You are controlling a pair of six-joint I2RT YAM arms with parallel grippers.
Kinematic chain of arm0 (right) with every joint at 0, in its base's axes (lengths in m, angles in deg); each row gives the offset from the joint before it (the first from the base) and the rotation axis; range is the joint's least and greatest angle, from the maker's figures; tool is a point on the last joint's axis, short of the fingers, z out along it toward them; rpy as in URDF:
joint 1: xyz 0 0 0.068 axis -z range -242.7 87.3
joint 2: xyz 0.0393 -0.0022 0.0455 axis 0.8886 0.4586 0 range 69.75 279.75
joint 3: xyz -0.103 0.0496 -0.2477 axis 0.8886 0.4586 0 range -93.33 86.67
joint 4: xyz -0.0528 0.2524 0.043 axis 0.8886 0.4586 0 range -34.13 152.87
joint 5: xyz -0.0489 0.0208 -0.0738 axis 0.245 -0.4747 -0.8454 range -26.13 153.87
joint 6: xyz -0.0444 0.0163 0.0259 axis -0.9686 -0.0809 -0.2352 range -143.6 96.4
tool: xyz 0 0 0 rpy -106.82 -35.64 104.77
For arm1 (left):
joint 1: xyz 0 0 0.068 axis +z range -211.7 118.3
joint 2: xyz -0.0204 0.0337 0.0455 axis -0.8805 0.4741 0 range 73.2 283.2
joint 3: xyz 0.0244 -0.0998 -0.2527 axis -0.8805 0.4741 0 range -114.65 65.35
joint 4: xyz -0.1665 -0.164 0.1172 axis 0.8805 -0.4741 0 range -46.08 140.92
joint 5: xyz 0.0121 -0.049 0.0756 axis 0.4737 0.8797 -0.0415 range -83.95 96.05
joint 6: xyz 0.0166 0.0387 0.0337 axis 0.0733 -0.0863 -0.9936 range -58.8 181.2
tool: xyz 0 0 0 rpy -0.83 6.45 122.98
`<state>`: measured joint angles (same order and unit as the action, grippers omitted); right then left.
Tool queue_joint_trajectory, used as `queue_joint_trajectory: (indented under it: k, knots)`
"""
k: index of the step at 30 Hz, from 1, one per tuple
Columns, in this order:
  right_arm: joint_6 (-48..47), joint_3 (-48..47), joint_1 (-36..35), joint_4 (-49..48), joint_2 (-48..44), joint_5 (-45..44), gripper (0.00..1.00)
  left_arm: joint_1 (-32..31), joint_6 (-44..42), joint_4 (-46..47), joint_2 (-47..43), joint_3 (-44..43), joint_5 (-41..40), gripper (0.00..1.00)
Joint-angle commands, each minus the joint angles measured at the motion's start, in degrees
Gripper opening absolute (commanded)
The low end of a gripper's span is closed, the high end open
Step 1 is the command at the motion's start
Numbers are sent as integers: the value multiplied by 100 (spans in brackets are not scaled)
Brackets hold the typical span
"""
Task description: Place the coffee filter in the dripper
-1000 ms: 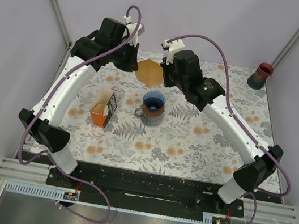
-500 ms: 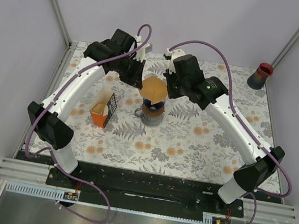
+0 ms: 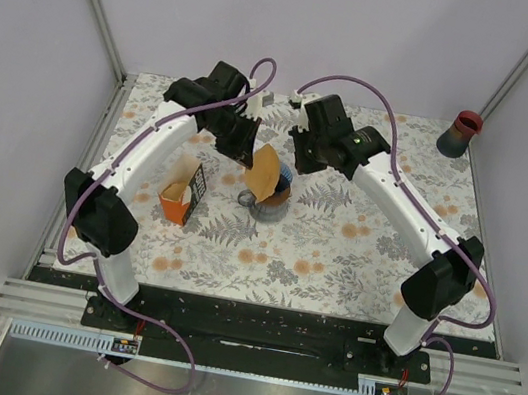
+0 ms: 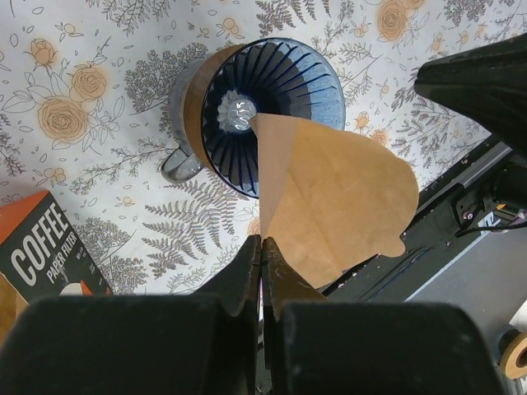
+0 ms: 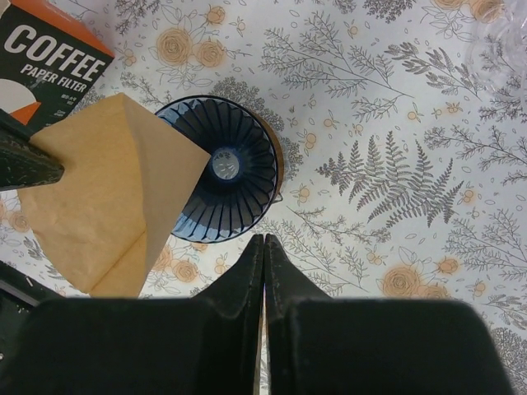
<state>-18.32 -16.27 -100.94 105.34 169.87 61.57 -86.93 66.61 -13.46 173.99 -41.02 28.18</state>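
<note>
The brown paper coffee filter (image 3: 264, 172) hangs tilted over the blue ribbed dripper (image 3: 286, 177), which sits on a glass mug. My left gripper (image 3: 248, 158) is shut on the filter's edge. In the left wrist view the filter (image 4: 333, 193) points its tip into the dripper's bowl (image 4: 288, 90), and my left gripper (image 4: 262, 243) pinches its near edge. My right gripper (image 3: 296, 160) is shut and empty just right of the dripper. In the right wrist view it (image 5: 263, 239) is beside the dripper (image 5: 235, 185), clear of the filter (image 5: 107, 189).
An orange coffee filter box (image 3: 184, 192) stands left of the dripper and also shows in the left wrist view (image 4: 41, 247) and the right wrist view (image 5: 49, 45). A dark red cup (image 3: 460, 132) stands at the far right corner.
Both grippers came forward and down from the back of the table to the dripper. The filter tilted from flat to tip-down into the bowl. The right gripper no longer touches it.
</note>
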Motion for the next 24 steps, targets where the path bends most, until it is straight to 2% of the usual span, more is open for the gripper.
queue_joint_trajectory:
  k: [1, 5, 10, 18, 21, 24]
  knots:
    - [87, -104, 18, -236, -176, 204, 0, -25, -5, 110, -25, -384, 195, 0]
    - [228, -95, 18, -341, -361, 213, 2, -43, 205, 232, 10, -324, 257, 0]
    - [395, -86, 27, -447, -616, 213, 30, -52, 417, 277, 212, -323, 248, 0]
    - [597, 318, 18, -931, -722, 793, 67, -61, 496, 277, 362, -358, 222, 0]
    - [606, 283, 9, -808, -485, 609, 68, -61, 479, 277, 353, -315, 160, 0]
    - [536, 353, 18, -781, -309, 460, 62, -52, 444, 268, 353, -288, 90, 0]
